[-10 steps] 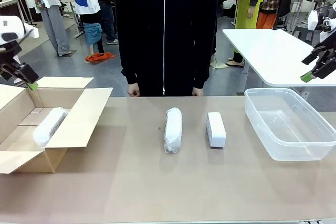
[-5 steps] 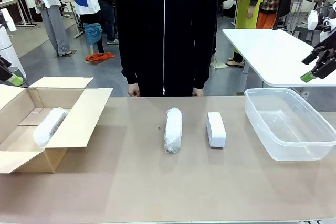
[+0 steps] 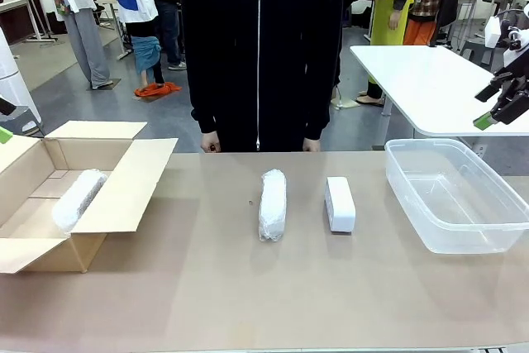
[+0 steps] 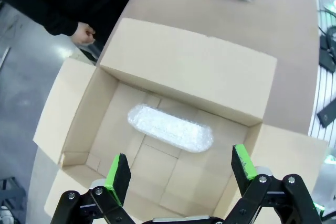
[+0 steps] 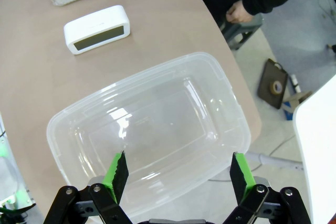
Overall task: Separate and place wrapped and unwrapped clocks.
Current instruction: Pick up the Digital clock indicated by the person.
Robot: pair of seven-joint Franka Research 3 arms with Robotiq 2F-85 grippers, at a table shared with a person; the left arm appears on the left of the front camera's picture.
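One wrapped clock (image 3: 78,198) in bubble wrap lies inside the open cardboard box (image 3: 132,175) at the table's left. My left gripper (image 4: 181,167) hangs open high above that bundle (image 4: 170,128) with nothing between its fingers; one green pad (image 3: 3,134) shows at the front view's left edge. A second wrapped clock (image 3: 273,203) lies mid-table. Beside it on the right lies the unwrapped white clock (image 3: 340,203), its dark face (image 5: 100,38) showing in the right wrist view. My right gripper (image 3: 494,107) is open and empty, raised above the clear plastic bin (image 3: 413,183).
A person in a black zip jacket stands at the far edge, hands (image 3: 211,145) down by the table. The bin (image 5: 231,98) holds nothing. A white table (image 3: 430,80) stands behind at the right. Open tabletop lies in front of the clocks.
My left gripper has drawn back to the left, from above the box's far corner to the picture's edge. The right arm and the clocks have not moved.
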